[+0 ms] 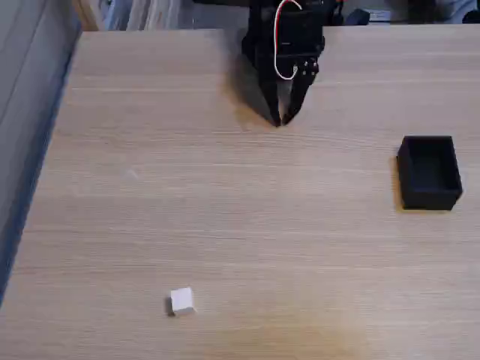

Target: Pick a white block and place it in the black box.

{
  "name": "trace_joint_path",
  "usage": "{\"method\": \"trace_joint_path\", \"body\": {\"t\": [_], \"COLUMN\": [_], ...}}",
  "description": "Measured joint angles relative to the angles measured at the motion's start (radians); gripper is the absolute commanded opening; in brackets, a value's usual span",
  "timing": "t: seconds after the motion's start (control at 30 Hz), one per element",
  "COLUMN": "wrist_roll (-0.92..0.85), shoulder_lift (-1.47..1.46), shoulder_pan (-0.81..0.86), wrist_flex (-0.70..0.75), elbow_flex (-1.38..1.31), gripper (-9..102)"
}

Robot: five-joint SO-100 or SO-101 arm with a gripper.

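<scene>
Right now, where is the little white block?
In the fixed view, the white block sits alone on the wooden table near the bottom edge, left of centre, far from the gripper and the black box.

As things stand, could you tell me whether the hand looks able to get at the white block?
Probably yes: bare table lies between the hand and the white block, with the black box off to the right.

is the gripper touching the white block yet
Apart. The fixed view shows the gripper near the table's far edge, with a wide stretch of bare wood between it and the white block at the near edge.
</scene>
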Motion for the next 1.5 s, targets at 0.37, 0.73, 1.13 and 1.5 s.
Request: {"method": "trace_joint_path", "body": {"t": [0.37, 0.73, 1.13, 1.5], "wrist_roll": [-0.02, -0.02, -0.02, -0.02], "shoulder_lift": [0.0, 0.0, 0.0, 0.0], "shoulder_pan": [0.0, 0.015, 0.018, 0.02], "wrist_flex": [-0.002, -0.002, -0.002, -0.002], "elbow_flex": [0.0, 0.0, 0.0, 0.0], "gripper": [0, 0, 0, 0]}}
